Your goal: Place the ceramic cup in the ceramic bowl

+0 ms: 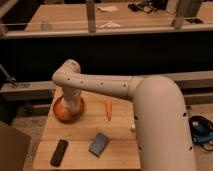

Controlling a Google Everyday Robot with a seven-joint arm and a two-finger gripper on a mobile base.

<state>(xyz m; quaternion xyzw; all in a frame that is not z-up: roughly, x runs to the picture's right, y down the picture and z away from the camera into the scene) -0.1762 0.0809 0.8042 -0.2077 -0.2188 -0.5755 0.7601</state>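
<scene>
The orange-red ceramic bowl [59, 113] sits on the left part of the wooden table [85, 131]. My white arm reaches in from the lower right, bends at the elbow and comes straight down into the bowl. The gripper [71, 106] is at the end of this wrist, just over the inside of the bowl, and the wrist hides most of it. The ceramic cup cannot be made out; it is hidden by the wrist or blends with it.
A thin orange carrot-like stick [108, 110] lies right of the bowl. A dark flat remote-like object [59, 152] and a grey-blue flat rectangle [99, 144] lie near the table's front edge. A dark counter and railing stand behind the table.
</scene>
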